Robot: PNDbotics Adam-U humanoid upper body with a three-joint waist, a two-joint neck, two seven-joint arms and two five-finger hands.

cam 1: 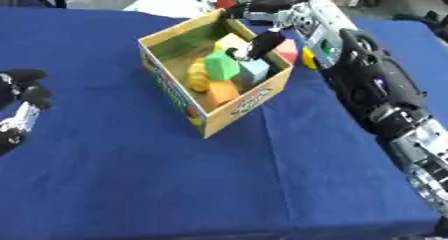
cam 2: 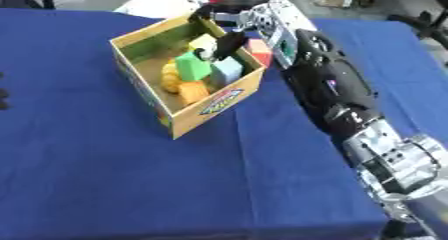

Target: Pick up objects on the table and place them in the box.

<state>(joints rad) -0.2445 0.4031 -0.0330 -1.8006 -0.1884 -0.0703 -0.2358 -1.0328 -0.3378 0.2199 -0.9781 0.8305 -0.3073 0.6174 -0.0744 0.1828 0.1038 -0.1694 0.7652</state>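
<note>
Reaching my right hand [cam 1: 262,40] into the box [cam 1: 248,106] on the counter [cam 1: 175,184], fingers [cam 1: 259,46] drooped wide open above the green block [cam 1: 222,65], holding nothing I can see; withdrawing carelessly could snag the rim and tip the box.

Both head eyes look steeply down, sharing the box [cam 1: 214,111] and table [cam 1: 219,184].

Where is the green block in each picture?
Left eye view: green block inside the box, above centre, slightly left of the middle.
Right eye view: green block inside the box, upper left of centre.
Shared landmark: the orange block just below it.
</note>
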